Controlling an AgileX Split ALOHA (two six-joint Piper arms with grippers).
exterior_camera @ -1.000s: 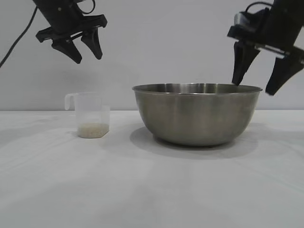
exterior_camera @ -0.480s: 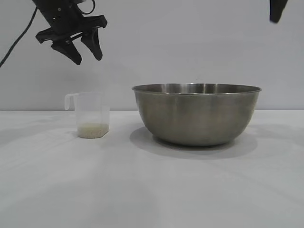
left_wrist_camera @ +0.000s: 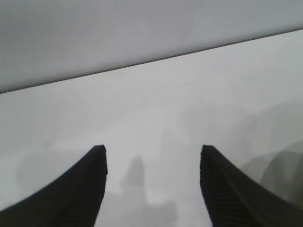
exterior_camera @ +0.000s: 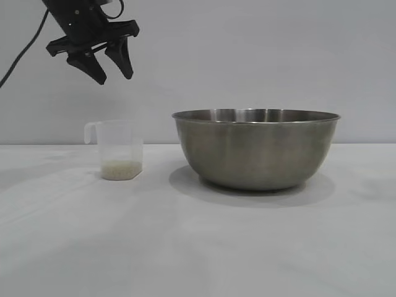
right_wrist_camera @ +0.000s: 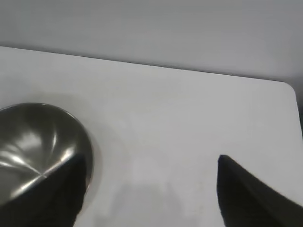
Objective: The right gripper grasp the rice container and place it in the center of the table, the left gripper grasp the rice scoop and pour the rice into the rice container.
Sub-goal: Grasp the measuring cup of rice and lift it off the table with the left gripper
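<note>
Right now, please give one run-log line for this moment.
bowl: on table, free | cup: upright, rice inside | left gripper: open above cup | right gripper: open, empty, raised away from bowl

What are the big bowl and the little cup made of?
The bowl looks like brushed stainless steel: grey metallic sheen, soft reflections, thin rim. The cup seems frosted translucent plastic, since the rice shows through its cloudy wall.
</note>
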